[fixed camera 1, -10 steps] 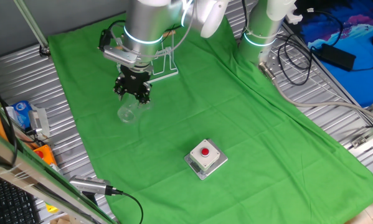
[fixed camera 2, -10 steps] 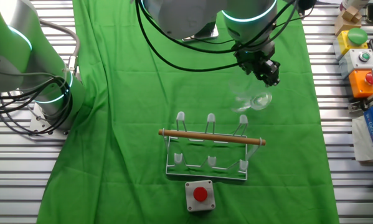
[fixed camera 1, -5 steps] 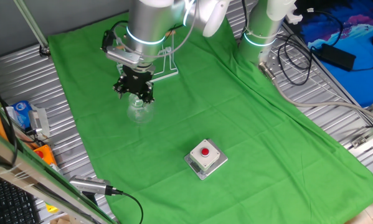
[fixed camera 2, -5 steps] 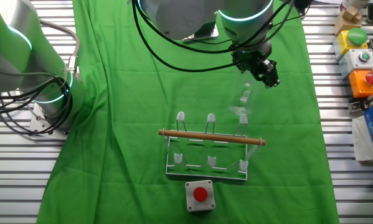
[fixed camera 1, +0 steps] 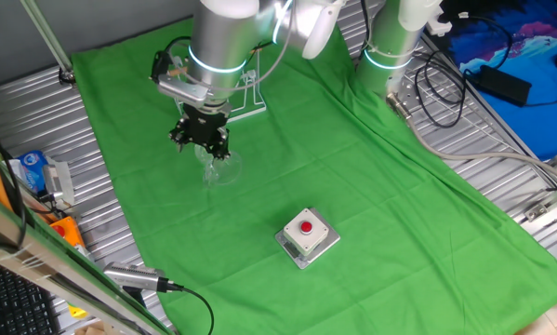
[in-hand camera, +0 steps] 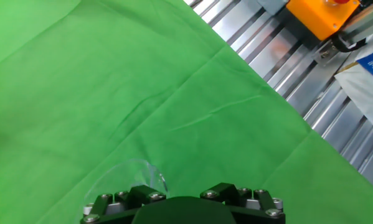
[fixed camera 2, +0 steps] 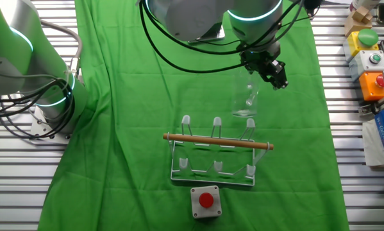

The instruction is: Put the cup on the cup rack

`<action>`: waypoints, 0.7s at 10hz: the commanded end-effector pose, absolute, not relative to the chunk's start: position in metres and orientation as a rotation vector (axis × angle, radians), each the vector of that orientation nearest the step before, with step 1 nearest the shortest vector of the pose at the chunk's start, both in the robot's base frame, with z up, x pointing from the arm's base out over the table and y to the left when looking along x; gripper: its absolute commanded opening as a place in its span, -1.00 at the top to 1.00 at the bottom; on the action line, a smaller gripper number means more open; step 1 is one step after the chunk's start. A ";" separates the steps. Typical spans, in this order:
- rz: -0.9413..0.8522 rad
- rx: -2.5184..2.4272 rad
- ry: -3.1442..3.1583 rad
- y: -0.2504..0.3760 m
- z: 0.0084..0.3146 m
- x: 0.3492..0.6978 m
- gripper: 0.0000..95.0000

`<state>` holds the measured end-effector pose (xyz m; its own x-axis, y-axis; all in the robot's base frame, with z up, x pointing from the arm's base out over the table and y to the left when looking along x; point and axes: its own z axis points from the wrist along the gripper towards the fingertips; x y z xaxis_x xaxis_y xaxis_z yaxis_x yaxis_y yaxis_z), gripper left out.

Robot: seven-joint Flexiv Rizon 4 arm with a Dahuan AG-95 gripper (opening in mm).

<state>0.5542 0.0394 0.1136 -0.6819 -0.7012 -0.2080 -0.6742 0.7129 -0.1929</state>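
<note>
The transparent cup [fixed camera 1: 218, 166] rests on the green cloth. My gripper is open. In the other fixed view the cup [fixed camera 2: 245, 100] sits just below-left of the gripper [fixed camera 2: 273, 74], behind the right end of the cup rack [fixed camera 2: 217, 151]. The white wire rack [fixed camera 1: 247, 97] with its wooden bar stands behind the arm, partly hidden. In the hand view only part of the cup's clear rim [in-hand camera: 125, 175] shows above the gripper body; the fingertips are hidden.
A red-button box [fixed camera 1: 306, 234] sits on the cloth at the front; it lies in front of the rack in the other fixed view [fixed camera 2: 206, 200]. A second arm's base [fixed camera 1: 388, 48] stands at the cloth's edge. Button boxes [fixed camera 2: 371, 61] lie off the cloth on the metal table.
The gripper has turned and shifted a little. The cup has gone from hanging tilted to resting on the cloth, nearer the rack's right end.
</note>
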 end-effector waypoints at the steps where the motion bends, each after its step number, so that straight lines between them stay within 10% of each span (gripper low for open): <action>1: -0.144 -1.059 2.667 0.040 0.113 0.555 -0.60; 7: -0.032 -0.921 2.863 0.040 0.112 0.555 -0.60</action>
<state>0.5550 0.0410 0.1151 -0.7920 -0.5957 -0.1338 -0.5926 0.8027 -0.0668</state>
